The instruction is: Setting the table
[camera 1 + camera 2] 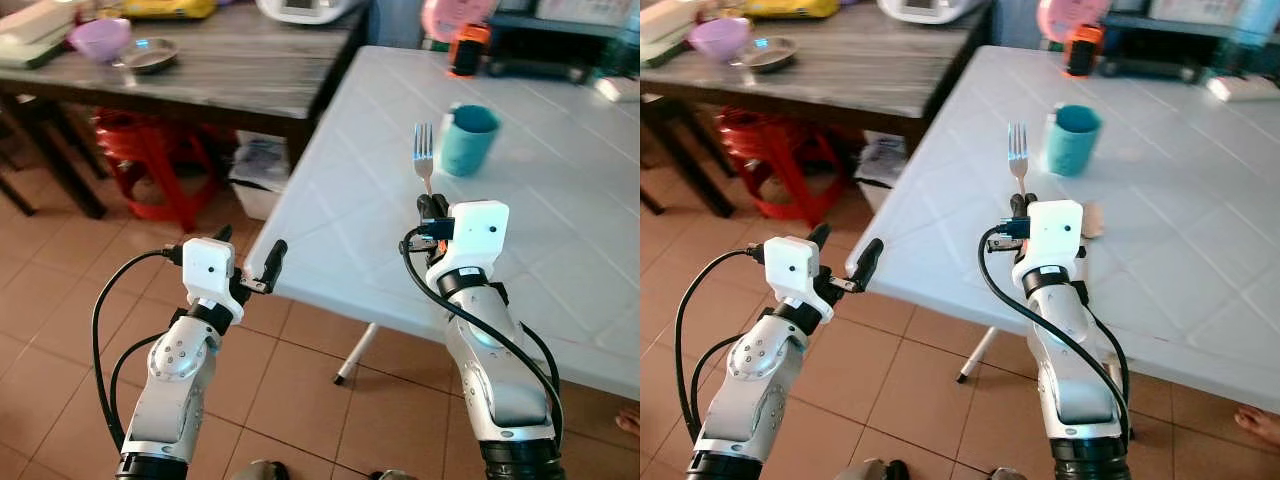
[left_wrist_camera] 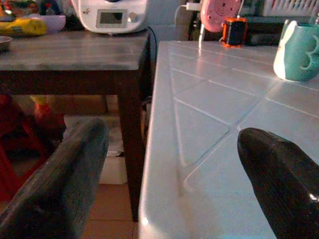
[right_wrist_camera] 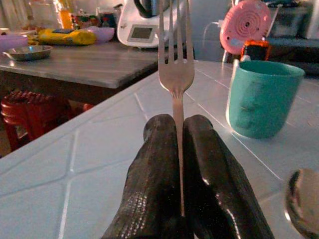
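My right gripper [image 1: 432, 207] is shut on the handle of a silver fork [image 1: 424, 152], held above the white tiled table [image 1: 560, 230] with its tines pointing away from me. A teal cup [image 1: 468, 138] stands on the table just beyond and to the right of the fork [image 3: 175, 59]. The bowl of a spoon [image 3: 303, 195] lies on the table beside the right gripper. My left gripper [image 1: 252, 262] is open, hovering off the table's near left corner, with nothing between its fingers [image 2: 279, 174].
A dark wooden table [image 1: 200, 70] stands at the left with a purple bowl [image 1: 98, 38], a metal dish [image 1: 148, 53] and a white appliance [image 2: 110, 14]. Red stools [image 1: 150, 160] sit beneath it. An orange object [image 1: 468, 48] and pink fan [image 3: 248, 26] are at the white table's far end.
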Robot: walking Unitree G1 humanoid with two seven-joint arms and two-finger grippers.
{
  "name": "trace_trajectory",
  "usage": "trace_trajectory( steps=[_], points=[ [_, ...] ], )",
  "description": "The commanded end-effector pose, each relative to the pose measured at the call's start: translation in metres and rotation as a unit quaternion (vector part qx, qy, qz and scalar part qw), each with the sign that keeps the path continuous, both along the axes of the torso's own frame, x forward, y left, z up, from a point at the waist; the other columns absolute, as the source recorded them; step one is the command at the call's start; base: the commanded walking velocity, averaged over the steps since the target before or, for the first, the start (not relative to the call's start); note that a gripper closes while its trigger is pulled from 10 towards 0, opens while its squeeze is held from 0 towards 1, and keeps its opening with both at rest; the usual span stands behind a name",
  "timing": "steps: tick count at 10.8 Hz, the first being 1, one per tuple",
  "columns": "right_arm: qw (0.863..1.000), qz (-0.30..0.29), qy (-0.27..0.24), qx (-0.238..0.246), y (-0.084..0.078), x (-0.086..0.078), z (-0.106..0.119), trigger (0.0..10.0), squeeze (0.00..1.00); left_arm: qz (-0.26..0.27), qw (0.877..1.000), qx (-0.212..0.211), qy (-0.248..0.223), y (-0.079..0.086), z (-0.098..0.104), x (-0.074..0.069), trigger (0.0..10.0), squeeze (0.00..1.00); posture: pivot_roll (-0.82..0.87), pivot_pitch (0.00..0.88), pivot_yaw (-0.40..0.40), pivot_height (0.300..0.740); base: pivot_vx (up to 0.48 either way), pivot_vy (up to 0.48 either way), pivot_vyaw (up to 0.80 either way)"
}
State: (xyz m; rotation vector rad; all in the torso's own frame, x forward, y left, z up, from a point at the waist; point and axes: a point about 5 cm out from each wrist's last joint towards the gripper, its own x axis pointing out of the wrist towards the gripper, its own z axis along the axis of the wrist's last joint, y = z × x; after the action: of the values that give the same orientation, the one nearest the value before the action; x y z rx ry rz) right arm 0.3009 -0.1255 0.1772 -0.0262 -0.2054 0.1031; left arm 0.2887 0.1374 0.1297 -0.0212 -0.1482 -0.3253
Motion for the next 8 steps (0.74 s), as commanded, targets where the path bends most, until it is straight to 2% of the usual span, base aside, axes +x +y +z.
trace_trajectory(
  steps=[1, 7, 8],
  points=[
    [1.000, 0.005, -0.002, 0.004, 0.0036, -0.0002, -0.0001, 10.0, 0.00, -0.002, 1.000, 0.010, 0.009, 0.0028, -0.0031, -0.0004, 10.0, 0.00, -0.01, 0.108, 0.066, 0.740, 0.000, 0.368, 0.00],
    [1.000, 0.004, -0.004, 0.004, 0.0017, 0.0014, 0.0000, 10.0, 0.00, -0.008, 1.000, 0.010, 0.014, 0.0006, -0.0059, -0.0033, 10.0, 0.00, -0.01, 0.113, 0.060, 0.740, 0.000, 0.379, 0.00],
    [1.000, 0.004, -0.002, 0.005, 0.0016, 0.0013, -0.0009, 10.0, 0.00, -0.009, 1.000, 0.010, 0.014, -0.0006, -0.0057, -0.0033, 10.0, 0.00, -0.01, 0.113, 0.060, 0.740, 0.000, 0.390, -0.49]
  ],
)
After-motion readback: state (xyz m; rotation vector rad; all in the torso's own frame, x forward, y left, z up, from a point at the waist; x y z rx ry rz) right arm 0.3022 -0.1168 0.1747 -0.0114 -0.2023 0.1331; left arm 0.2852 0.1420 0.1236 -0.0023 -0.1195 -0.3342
